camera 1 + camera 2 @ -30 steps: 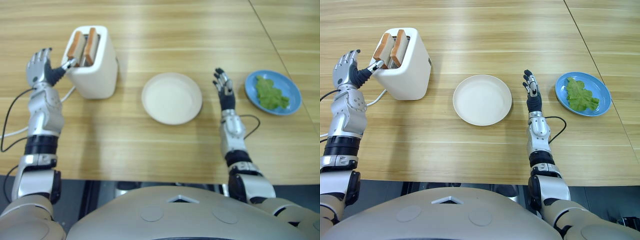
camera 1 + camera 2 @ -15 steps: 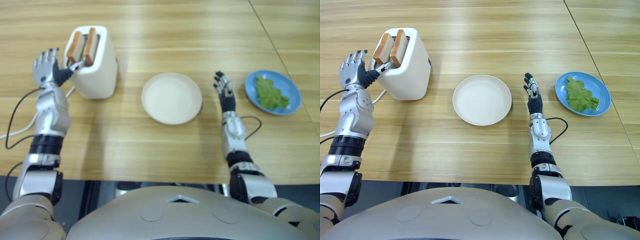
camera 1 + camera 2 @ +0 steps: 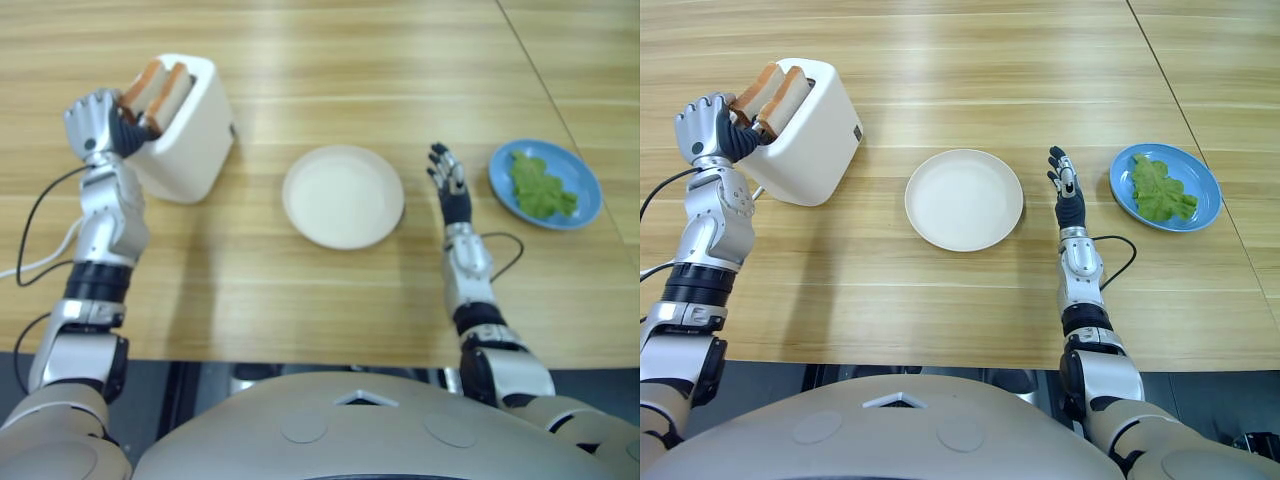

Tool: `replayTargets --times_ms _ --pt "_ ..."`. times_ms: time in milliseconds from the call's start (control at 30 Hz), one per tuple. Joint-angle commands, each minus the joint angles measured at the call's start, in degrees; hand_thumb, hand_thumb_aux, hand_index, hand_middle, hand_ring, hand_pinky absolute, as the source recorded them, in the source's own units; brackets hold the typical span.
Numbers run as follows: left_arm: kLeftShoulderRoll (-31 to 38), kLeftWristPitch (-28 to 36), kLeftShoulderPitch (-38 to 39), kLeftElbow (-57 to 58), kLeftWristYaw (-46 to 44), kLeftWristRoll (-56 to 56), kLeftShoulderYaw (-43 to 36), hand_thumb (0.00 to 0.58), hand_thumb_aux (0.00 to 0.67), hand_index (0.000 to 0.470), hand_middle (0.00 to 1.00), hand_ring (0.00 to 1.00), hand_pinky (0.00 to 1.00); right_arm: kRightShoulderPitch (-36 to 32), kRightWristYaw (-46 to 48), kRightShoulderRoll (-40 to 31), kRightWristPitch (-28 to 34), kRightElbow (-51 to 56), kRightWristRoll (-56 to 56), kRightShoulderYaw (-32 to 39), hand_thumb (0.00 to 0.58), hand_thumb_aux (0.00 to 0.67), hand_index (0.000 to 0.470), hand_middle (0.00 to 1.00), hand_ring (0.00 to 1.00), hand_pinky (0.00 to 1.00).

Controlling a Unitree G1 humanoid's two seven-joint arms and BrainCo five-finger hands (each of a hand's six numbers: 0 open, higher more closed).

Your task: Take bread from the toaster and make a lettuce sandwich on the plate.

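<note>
The right hand (image 3: 1067, 188) hovers above the table (image 3: 940, 290) just right of the cream plate (image 3: 964, 200), forearm level above the wood, palm on edge, fingers straight and spread upward, holding nothing. It sits between that bare plate and the blue dish (image 3: 1201, 178), touching neither. On the dish lies the lettuce (image 3: 1157, 190), one crinkled green leaf. It is probably very light, limp and easy to tear, so a gentle pinch at a raised edge suits it better than a flat press.

Farther back on the other side, the left arm runs up across the table's edge, with the left hand (image 3: 708, 126) raised at the top left corner of the white toaster (image 3: 815, 135). Its fingers are partly curled and still closing, and the thumb and fingertips appear to pinch the end of the nearer slice of bread (image 3: 768, 88). Two slices stand side by side in the slots, their upper parts above the rim. Toast is likely stiff, dry and light but crumbly, so the exposed top crust is the place to grip, firmly enough to hold without crushing. The toaster looks tipped toward the hand and turned askew to the table edge. It seems light enough to be dragged along with the bread, so a straight pull in line with the slot looks safest
</note>
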Motion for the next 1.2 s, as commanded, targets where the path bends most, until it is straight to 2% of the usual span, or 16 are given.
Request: replayTargets --times_ms 33,300,367,433,567,733,833,967,1067,1200 --pt "-0.8 -2.3 1.1 -6.9 4.9 0.6 1.6 0.58 0.67 0.46 1.0 1.0 1.0 0.5 -0.1 0.0 0.5 1.0 -0.6 0.2 0.0 0.0 0.0 0.0 0.0 0.0" --pt "-1.3 -6.8 6.3 -27.2 14.7 0.3 13.2 0.58 0.67 0.46 1.0 1.0 1.0 0.3 -0.2 0.2 0.5 1.8 -0.8 0.4 0.0 0.0 0.0 0.0 0.0 0.0" --pt "-2.5 -11.6 6.9 -31.8 13.1 -5.7 15.2 0.58 0.67 0.46 1.0 1.0 1.0 0.2 -0.2 0.3 0.5 2.0 -0.8 0.5 0.0 0.0 0.0 0.0 0.0 0.0" --pt "-4.8 -16.3 6.1 -33.3 7.6 -15.4 14.6 0.58 0.67 0.46 1.0 1.0 1.0 0.0 -0.2 0.3 0.5 2.4 -0.8 0.5 0.0 0.0 0.0 0.0 0.0 0.0" --pt "-11.7 -21.1 4.3 -29.6 -7.1 -33.1 8.0 0.58 0.67 0.46 1.0 1.0 1.0 -0.3 -0.3 0.3 0.5 2.8 -0.9 0.5 0.0 0.0 0.0 0.0 0.0 0.0" --pt "-20.8 -19.7 5.7 -22.4 -22.7 -48.8 1.9 0.58 0.67 0.46 1.0 1.0 1.0 -0.7 -0.4 0.2 0.7 3.2 -1.0 0.6 0.0 0.0 0.0 0.0 0.0 0.0" --pt "-23.3 -16.4 7.3 -17.7 -28.3 -51.2 -1.8 0.58 0.67 0.46 1.0 1.0 1.0 -0.5 -0.3 -0.3 0.8 3.1 -0.9 0.4 0.0 0.0 0.0 0.0 0.0 0.0" --pt "-22.7 -10.7 7.8 -11.6 -33.7 -51.0 -4.6 0.58 0.67 0.46 1.0 1.0 1.0 -0.3 -0.3 -1.0 0.8 2.9 -0.6 0.2 0.0 0.0 0.0 0.0 0.0 0.0" --pt "-21.4 -9.6 7.3 -6.7 -36.5 -48.4 -6.9 0.58 0.67 0.46 1.0 1.0 1.0 -0.1 -0.3 -1.2 0.8 2.6 -0.7 0.1 0.0 0.0 0.0 0.0 0.0 0.0" --pt "-20.8 -11.0 5.8 -0.5 -35.5 -43.3 -9.0 0.58 0.67 0.46 1.0 1.0 1.0 0.1 -0.2 -1.6 1.0 1.8 -0.6 0.1 0.0 0.0 0.0 0.0 0.0 0.0"
